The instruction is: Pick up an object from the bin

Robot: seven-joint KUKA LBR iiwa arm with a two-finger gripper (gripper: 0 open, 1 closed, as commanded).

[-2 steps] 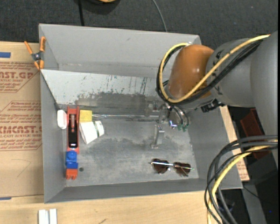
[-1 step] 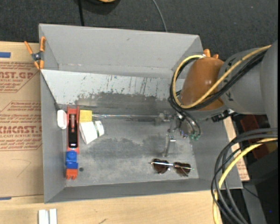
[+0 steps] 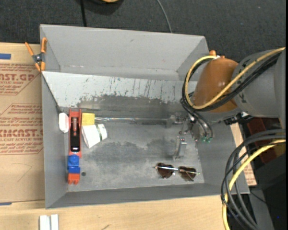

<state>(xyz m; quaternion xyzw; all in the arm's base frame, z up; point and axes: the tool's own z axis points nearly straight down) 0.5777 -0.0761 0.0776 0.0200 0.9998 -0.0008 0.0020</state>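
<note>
**A:** What lies closest to us, at the front of the bin [image 3: 129, 163]?

**B:** A pair of sunglasses [image 3: 176, 171] with dark brownish lenses. They lie flat on the floor in the right front corner, apart from everything else.

**A:** And the gripper [image 3: 179, 150]?

**B:** Just behind the sunglasses, low over the bare floor on the right side. It is near them but not touching, and nothing is in its grasp. Whether the claw is apart or together, I cannot tell; the metal parts blend into the grey floor.

**A:** So which step is this?

**B:** I judge it to be the approach. Nothing is picked yet, and the sunglasses are the only thing within easy reach.

**A:** What does the next move call for?

**B:** Shifting a little toward the front wall to centre over the frame, probably at the bridge between the lenses, then going down with the claw wide enough to straddle it. The frame is thin and lies flat, so a shallow grip might slip off.

**A:** Anything farther away?

**B:** Well apart along the left wall there is a small cluster: a blue block [image 3: 73, 162], a long orange tool [image 3: 75, 128], a white lump [image 3: 92, 135] and a yellow block [image 3: 88, 119]. Beyond them is the sloping back wall.
</note>
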